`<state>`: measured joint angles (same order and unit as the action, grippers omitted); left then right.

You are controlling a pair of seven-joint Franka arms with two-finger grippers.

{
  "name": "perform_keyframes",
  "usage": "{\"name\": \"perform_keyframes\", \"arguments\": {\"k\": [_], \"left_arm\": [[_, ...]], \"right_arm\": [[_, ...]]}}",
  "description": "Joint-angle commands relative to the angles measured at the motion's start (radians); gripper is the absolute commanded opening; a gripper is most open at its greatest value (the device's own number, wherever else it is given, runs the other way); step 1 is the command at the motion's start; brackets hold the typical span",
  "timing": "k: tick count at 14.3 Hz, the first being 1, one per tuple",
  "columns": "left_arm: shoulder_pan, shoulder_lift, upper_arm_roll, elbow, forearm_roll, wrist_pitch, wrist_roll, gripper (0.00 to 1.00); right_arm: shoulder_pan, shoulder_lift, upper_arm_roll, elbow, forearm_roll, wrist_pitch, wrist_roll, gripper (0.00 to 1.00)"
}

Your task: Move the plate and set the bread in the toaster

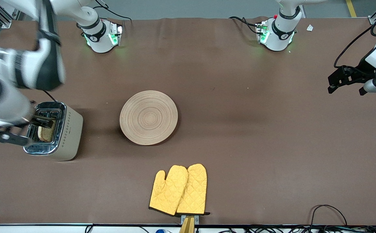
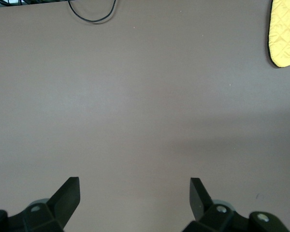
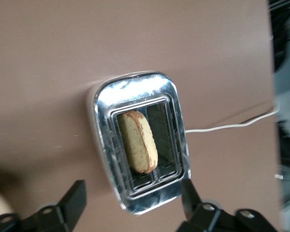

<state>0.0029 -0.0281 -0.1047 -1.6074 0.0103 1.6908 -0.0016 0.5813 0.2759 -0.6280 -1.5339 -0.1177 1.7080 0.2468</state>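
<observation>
The pale wooden plate point(image 1: 148, 117) lies bare at the table's middle. The cream toaster point(image 1: 71, 129) stands toward the right arm's end of the table. The bread point(image 1: 47, 133) stands in one of its slots, its top sticking out. In the right wrist view the bread point(image 3: 137, 140) leans in one slot of the toaster's chrome top point(image 3: 135, 84), and the slot beside it is empty. My right gripper point(image 1: 40, 132) hovers over the toaster, open and empty point(image 3: 133, 184). My left gripper point(image 1: 332, 84) is open and empty over bare table at the left arm's end point(image 2: 134, 186).
A pair of yellow oven mitts point(image 1: 179, 190) lies near the table's front edge, nearer to the front camera than the plate; a mitt tip shows in the left wrist view point(image 2: 285, 34). The toaster's white cord point(image 3: 232, 126) trails away from it. Cables run along the front edge.
</observation>
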Motion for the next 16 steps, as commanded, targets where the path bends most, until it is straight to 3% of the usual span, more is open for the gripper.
{"name": "perform_keyframes", "arguments": {"k": [1, 3, 5, 7, 14, 15, 16], "left_arm": [[0.002, -0.006, 0.005, -0.005, -0.012, 0.012, 0.025, 1.00], [0.002, -0.006, 0.005, -0.005, -0.012, 0.012, 0.025, 1.00], [0.002, -0.006, 0.005, -0.005, -0.013, 0.012, 0.025, 1.00], [0.000, -0.006, 0.005, -0.005, -0.013, 0.012, 0.025, 1.00], [0.014, 0.001, 0.005, -0.003, -0.013, 0.012, 0.043, 1.00], [0.014, 0.001, 0.005, -0.003, -0.013, 0.012, 0.042, 1.00], [0.014, 0.001, 0.005, -0.003, -0.012, 0.012, 0.043, 1.00]], "right_arm": [[-0.028, -0.211, 0.022, -0.147, 0.070, 0.051, 0.000, 1.00], [-0.020, -0.355, 0.024, -0.256, 0.072, 0.099, -0.001, 1.00], [-0.014, -0.431, 0.031, -0.285, 0.069, 0.058, -0.007, 1.00], [-0.011, -0.434, 0.063, -0.259, 0.059, 0.000, -0.004, 1.00], [-0.038, -0.425, 0.082, -0.204, 0.061, -0.034, -0.026, 1.00], [-0.142, -0.423, 0.172, -0.206, 0.067, -0.036, -0.041, 1.00], [-0.302, -0.423, 0.344, -0.206, 0.070, -0.034, -0.052, 1.00]]}}
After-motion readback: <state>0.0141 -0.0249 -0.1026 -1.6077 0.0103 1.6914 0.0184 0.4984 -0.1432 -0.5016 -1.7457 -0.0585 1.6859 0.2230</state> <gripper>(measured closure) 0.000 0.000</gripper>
